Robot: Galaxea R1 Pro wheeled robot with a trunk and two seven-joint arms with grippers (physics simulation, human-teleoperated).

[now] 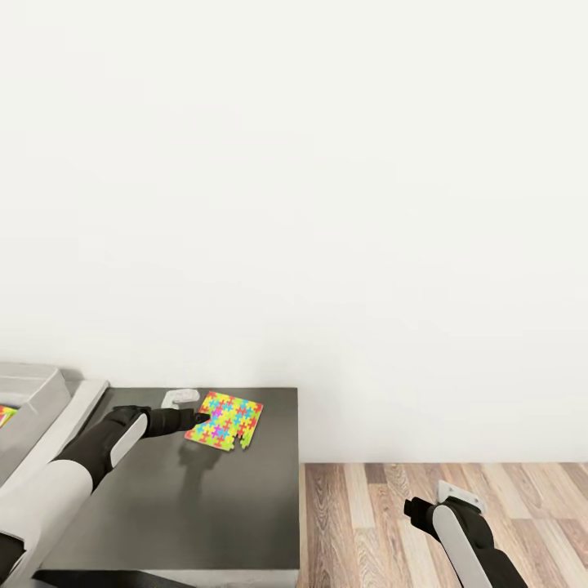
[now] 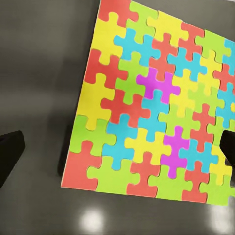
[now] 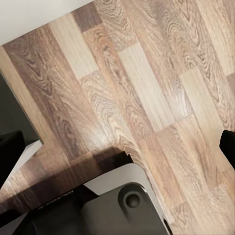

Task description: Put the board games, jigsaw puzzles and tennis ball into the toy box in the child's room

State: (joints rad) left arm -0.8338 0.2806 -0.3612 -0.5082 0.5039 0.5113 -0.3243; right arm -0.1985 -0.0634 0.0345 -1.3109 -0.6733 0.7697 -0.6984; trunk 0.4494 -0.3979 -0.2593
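Jigsaw puzzle (image 1: 224, 421): flat, near-square assembled sheet of interlocking pieces in red, yellow, lime green, cyan and a few magenta. Lies face up on the dark worktop (image 1: 204, 506), toward its far edge, turned slightly askew. One edge is uneven, with a piece jutting out. Toy box (image 1: 33, 392): grey, open-topped, at the worktop's left end.

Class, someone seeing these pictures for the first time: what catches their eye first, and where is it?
The brightly coloured jigsaw puzzle lies flat on the dark table, near its far edge by the white wall. The left gripper is open right over it, while the right arm hangs above the wooden floor.
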